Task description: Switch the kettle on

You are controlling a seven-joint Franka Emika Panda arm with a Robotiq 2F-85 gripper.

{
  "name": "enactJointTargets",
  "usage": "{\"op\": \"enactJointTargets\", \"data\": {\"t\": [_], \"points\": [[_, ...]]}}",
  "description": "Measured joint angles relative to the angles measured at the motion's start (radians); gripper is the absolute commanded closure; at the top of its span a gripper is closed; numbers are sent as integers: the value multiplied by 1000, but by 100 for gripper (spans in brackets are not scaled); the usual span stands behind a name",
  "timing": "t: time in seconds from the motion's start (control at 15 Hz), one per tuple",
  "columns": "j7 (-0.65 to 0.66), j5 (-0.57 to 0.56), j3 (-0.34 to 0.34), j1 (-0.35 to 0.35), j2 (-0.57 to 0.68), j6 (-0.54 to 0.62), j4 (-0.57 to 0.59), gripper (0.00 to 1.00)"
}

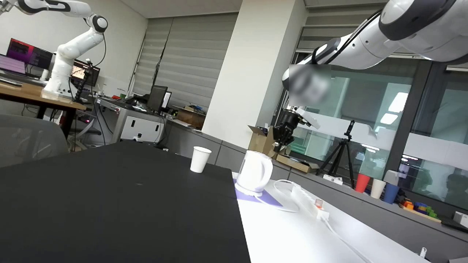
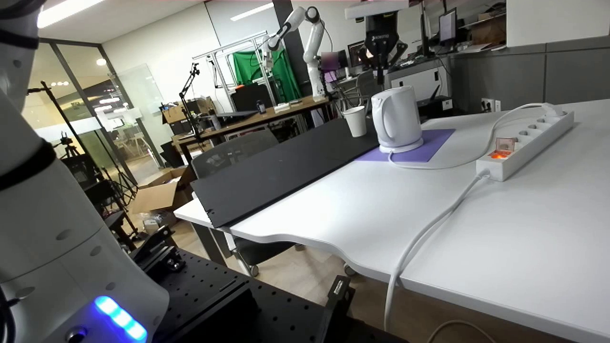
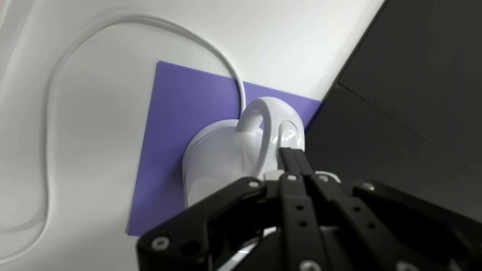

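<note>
the kettle (image 2: 402, 118) stands upright on a purple mat (image 2: 436, 142). above the kettle, the tool (image 3: 292, 153) has fingers together. near the kettle stands a white cup (image 2: 355, 122).

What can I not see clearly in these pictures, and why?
Kettle, in the wrist view: partly covered by the gripper.
Kettle's inside, in both exterior views: hidden by its white walls.
Cord, in the wrist view: cut off by the left edge.
Arm, in an exterior view: blurred near the gripper.
</note>
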Motion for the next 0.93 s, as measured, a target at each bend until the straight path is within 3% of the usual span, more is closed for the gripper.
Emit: {"op": "enactJointTargets", "data": {"t": [0.93], "points": [[-6,7,24,-1,135,-163,175,100]]}}
